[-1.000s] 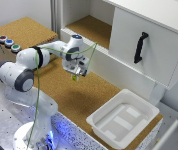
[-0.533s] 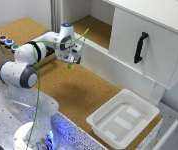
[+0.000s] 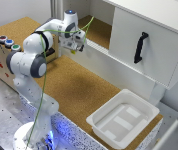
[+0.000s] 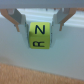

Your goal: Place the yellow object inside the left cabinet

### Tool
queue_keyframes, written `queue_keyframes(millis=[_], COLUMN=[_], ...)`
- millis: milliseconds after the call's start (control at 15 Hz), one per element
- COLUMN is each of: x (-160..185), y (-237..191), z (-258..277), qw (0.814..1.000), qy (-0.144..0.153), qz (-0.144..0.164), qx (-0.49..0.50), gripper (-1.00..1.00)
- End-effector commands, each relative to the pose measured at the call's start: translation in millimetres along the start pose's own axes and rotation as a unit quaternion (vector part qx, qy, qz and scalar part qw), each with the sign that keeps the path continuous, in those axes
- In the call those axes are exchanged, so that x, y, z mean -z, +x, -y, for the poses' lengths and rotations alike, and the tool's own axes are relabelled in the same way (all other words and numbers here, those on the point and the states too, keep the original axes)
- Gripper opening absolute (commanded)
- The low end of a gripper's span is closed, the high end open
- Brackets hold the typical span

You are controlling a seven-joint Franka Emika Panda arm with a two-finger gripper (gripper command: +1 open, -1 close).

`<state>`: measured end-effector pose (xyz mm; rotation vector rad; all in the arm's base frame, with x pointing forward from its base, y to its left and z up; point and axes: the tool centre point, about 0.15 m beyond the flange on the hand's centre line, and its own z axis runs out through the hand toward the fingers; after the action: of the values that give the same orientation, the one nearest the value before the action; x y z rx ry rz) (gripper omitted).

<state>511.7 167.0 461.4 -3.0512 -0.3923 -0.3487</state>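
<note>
In the wrist view, the yellow object (image 4: pixel 40 36) is a small cube marked with black letters, and my gripper (image 4: pixel 41 27) is shut on its two sides. In the exterior view, the gripper (image 3: pixel 75 49) hangs above the cork table, just in front of the low white front wall of the left cabinet (image 3: pixel 98 31). The yellow object (image 3: pixel 74 50) shows there only as a tiny spot between the fingertips. The cabinet is an open compartment with a brown cork floor, lying just beyond the gripper.
A white door with a black handle (image 3: pixel 140 47) closes the compartment at the exterior view's right. A white tray (image 3: pixel 123 118) sits on the cork table near the front. A cork-topped box with coloured buttons (image 3: pixel 8 43) stands at the exterior view's left.
The gripper has risen with the yellow object and moved closer to the left cabinet's front wall. Its grip has not changed.
</note>
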Motion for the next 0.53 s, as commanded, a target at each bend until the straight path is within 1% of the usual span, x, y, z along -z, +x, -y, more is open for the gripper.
queue_keyframes(millis=[0,200,333,467], x=[13,0,-8,-16], y=[107,137,148,160], z=[-4,-13,-17,-19], qw=[0.995,0.994,0.993,0.994], qy=[0.000,0.000,0.000,-0.003], qz=[0.089,0.098,0.098,0.091], qx=[-0.035,-0.054,-0.061,-0.067], gripper=[-1.00,-1.00,-1.00,-1.00])
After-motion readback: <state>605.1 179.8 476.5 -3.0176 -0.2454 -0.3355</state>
